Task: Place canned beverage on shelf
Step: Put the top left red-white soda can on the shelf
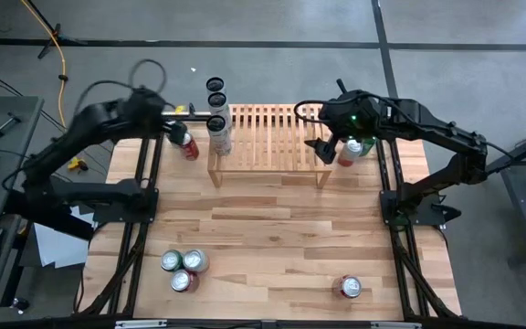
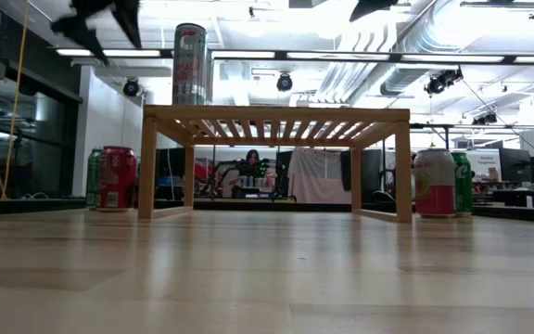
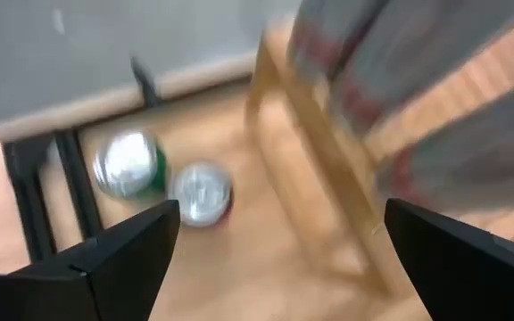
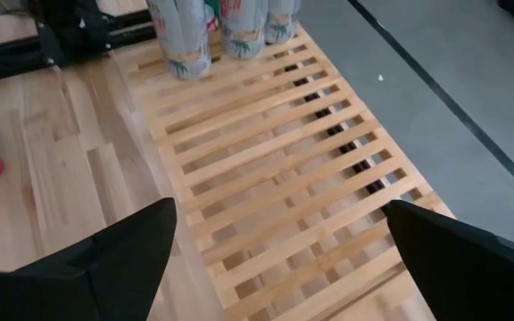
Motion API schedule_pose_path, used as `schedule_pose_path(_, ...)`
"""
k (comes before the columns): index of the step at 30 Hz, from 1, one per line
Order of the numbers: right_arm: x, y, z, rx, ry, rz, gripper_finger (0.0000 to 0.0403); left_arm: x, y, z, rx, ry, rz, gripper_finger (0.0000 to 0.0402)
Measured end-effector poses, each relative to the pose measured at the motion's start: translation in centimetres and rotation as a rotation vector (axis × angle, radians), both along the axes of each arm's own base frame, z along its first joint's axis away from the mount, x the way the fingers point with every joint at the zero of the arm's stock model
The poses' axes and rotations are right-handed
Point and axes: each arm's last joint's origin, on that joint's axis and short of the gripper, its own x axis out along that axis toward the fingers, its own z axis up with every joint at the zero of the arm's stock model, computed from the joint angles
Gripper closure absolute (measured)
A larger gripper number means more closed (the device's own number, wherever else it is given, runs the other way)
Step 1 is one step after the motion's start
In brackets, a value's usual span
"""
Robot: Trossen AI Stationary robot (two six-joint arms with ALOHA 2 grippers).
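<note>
On my far left I have the left gripper (image 1: pixel 173 123) hanging above the table (image 1: pixel 272 247) just left of the shelf (image 1: pixel 268 137), fingers (image 3: pixel 123 254) spread wide and holding nothing; under it stand a red can (image 1: pixel 189 146) and a green can (image 1: pixel 180 133), touching each other. The shelf sits at the far middle of the table, and three tall cans (image 1: pixel 217 110) stand in a row on its left end, upright. Over the shelf's right end I see the right gripper (image 1: pixel 329 146), also wide and empty, looking down on bare slats. Just right of the shelf's leg stand a pink can (image 1: pixel 347 152) and a green one (image 1: pixel 365 146), close together on the table. On the near side, three cans (image 1: pixel 184 270) cluster at the left and a single red can (image 1: pixel 351 288) stands at the right, well apart from the shelf.
</note>
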Motion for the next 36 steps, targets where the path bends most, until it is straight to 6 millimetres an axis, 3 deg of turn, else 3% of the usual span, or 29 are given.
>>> schedule_pose_path(5,0.0,0.0,0.0,0.002,-0.008,-0.003,0.0010,1.2,2.4,-4.7,-0.134,0.167,0.015,0.0016)
schedule_pose_path(11,0.0,0.0,0.0,0.016,-0.015,-0.016,0.0010,1.5,4.2,-7.9,-0.163,0.228,0.027,0.0016)
schedule_pose_path(19,0.0,0.0,0.0,0.022,-0.018,-0.022,0.0010,1.9,6.1,-10.0,-0.111,0.176,0.041,0.0016)
schedule_pose_path(26,0.0,0.0,0.0,0.027,-0.021,-0.030,0.0010,1.9,7.0,-12.3,-0.185,0.197,0.053,0.0016)
schedule_pose_path(36,0.0,-0.1,0.0,0.011,-0.018,-0.048,0.0010,2.7,7.9,-13.4,-0.186,0.225,0.034,0.0016)
